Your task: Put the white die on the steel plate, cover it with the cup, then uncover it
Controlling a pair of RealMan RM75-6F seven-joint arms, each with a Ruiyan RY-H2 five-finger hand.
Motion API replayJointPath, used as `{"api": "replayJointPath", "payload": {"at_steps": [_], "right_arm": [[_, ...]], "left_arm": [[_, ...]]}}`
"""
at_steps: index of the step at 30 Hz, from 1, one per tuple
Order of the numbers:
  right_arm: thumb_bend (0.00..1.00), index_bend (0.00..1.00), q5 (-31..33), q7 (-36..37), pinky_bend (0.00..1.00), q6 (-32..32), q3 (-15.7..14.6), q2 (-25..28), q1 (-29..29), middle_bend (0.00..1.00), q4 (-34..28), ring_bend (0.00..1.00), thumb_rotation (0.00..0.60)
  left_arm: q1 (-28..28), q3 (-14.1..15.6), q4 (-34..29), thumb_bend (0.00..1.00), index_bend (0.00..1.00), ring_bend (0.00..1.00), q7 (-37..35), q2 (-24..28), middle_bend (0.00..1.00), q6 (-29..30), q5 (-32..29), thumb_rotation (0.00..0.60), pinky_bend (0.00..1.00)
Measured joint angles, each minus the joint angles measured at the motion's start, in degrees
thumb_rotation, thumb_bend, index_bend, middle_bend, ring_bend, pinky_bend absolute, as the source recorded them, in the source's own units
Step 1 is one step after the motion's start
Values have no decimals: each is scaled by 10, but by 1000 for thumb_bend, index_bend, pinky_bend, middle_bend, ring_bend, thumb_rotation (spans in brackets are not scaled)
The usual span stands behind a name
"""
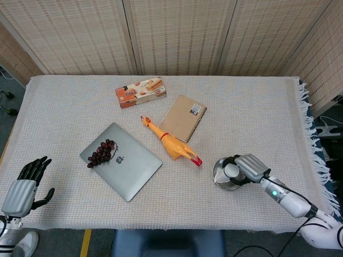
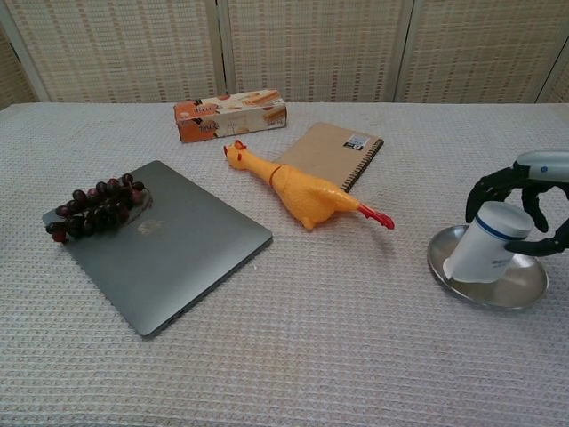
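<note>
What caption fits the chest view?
Right hand holds the upturned cup on the steel plate.

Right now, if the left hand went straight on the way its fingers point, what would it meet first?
The left hand points up the table's left edge; nothing lies ahead but bare tablecloth as far as the head view shows. The laptop sits well to its right. Height is unclear.

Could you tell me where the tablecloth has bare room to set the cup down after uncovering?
Bare cloth lies behind the steel plate, between notebook and the table's right edge, and along the front edge below the laptop. It is crowded mid-table around the rubber chicken. The right hand holds the cup on the plate.
</note>
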Motion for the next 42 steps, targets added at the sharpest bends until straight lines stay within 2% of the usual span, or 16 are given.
{"api": "replayJointPath", "payload": {"at_steps": [12,25,32,42], "right_arm": [[315,632,10,-40,551,19,0,10,-3,435,-8,305,600],[316,624,23,-115,549,18,1,-27,1,435,39,297,600],[314,518,28,-137,516,14,-7,-30,-1,432,39,246,600],[314,451,31,-146,472,13,-20,-11,-8,391,18,206,600]], "left_arm": [[0,0,3,375,0,0,-8,2,0,1,1,600,97],[-1,-2,2,374,0,0,-6,2,0,-1,-3,600,103],[-2,-1,2,374,0,0,-4,1,0,-3,-3,600,105],[-4,-2,3,375,0,0,-7,0,0,-7,-6,600,107]]}}
